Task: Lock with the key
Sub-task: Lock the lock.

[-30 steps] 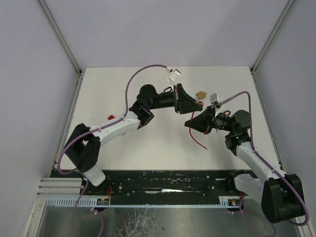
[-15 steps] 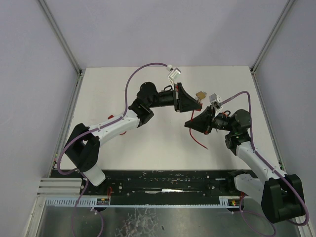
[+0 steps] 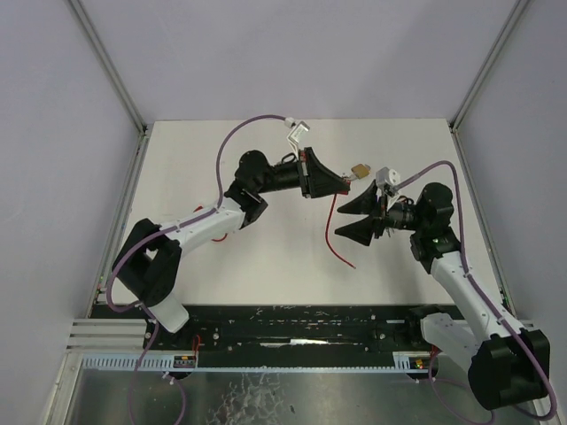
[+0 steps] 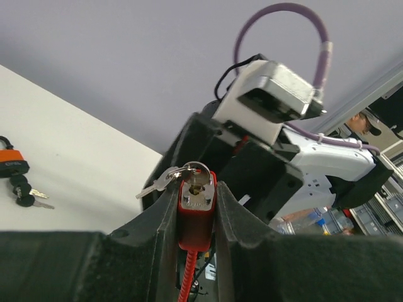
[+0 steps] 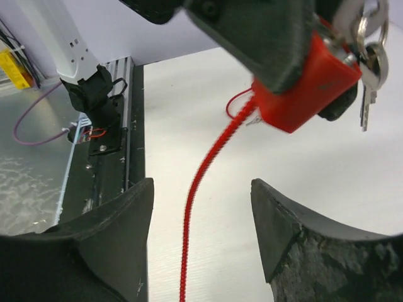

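Evidently the left claw (image 4: 196, 192) stood clamped on the red padlock (image 4: 196, 217) at the worktop's (image 3: 403, 142) one o'clock (key (image 4: 196, 176) seemingly seated), while the right claw (image 5: 201, 185), apart at its five o'clock, next needed to grasp the red cable's free end.

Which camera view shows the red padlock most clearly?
The left wrist view: the red padlock sits centred, clamped in the left gripper, keys on top. The right wrist view shows its side, partly covered; the top view shows mostly its red cable.
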